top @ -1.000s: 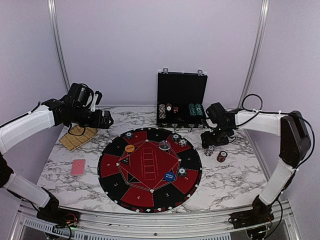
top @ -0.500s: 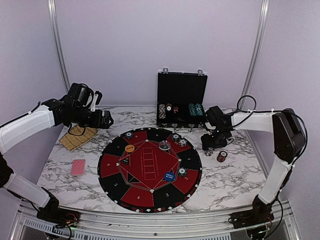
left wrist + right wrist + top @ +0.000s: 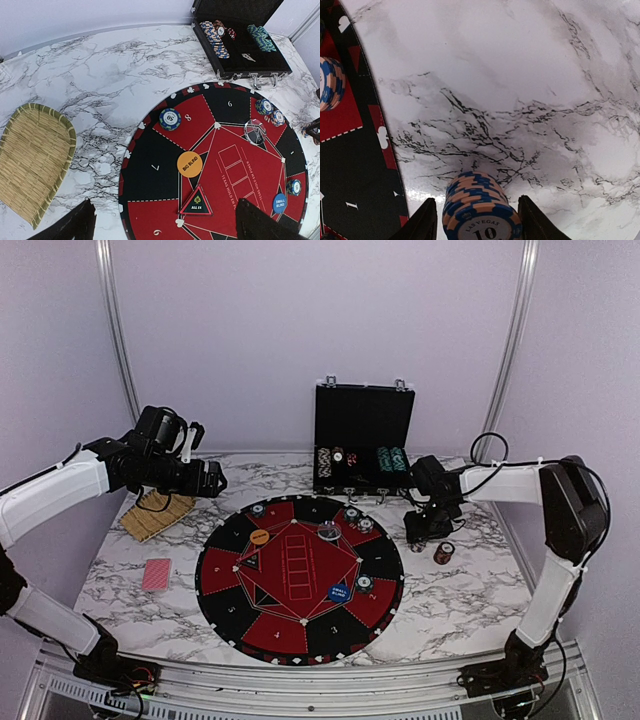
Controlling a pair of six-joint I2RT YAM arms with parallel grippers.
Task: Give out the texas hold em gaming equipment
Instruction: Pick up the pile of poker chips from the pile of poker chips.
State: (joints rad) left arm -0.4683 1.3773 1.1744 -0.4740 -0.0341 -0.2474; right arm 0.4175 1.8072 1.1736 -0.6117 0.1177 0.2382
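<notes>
Right gripper [image 3: 428,526] has sunk toward the table [image 3: 455,610] beside the mat [image 3: 228,580] since the earlier frame, jaws narrowing. They now bracket an orange-and-blue chip stack [image 3: 479,210] standing on the marble just off the mat's right edge. The wrist view leaves it uncertain whether the pads are touching it yet. Left gripper [image 3: 164,212] hovers spread wide and empty over the mat's left side.

Done: four seat stacks [image 3: 170,119] on the mat, with the orange disc [image 3: 190,164], blue disc [image 3: 280,203] and clear disc [image 3: 255,133] also placed. Left, by appearance: several numbered seats are bare, a dark red stack [image 3: 443,552] waits on the marble, chips remain in the case [image 3: 363,435], and the playing cards [image 3: 157,575] lie undealt.
</notes>
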